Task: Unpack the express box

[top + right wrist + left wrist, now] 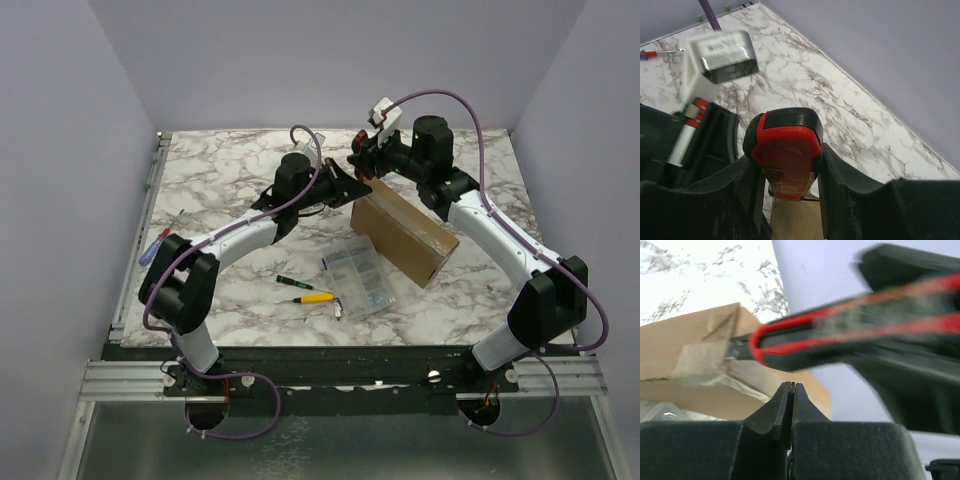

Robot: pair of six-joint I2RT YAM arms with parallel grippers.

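Note:
The express box (405, 233) is a brown cardboard mailer lying closed at centre right, with clear tape over its flap (705, 357). My right gripper (362, 152) is shut on a red and black utility knife (785, 150) above the box's far left corner. In the left wrist view the knife (850, 335) reaches in from the right and its blade tip meets the taped corner of the box (685, 350). My left gripper (352, 188) is shut and empty, close beside that corner; its fingertips (785, 400) are pressed together. The box shows below the knife in the right wrist view (795, 222).
A clear plastic compartment case (362, 280) lies just left of the box's near end. A yellow-handled screwdriver (318, 297) and a black and green one (292, 283) lie left of it. A small red and blue tool (150, 247) lies at the table's left edge.

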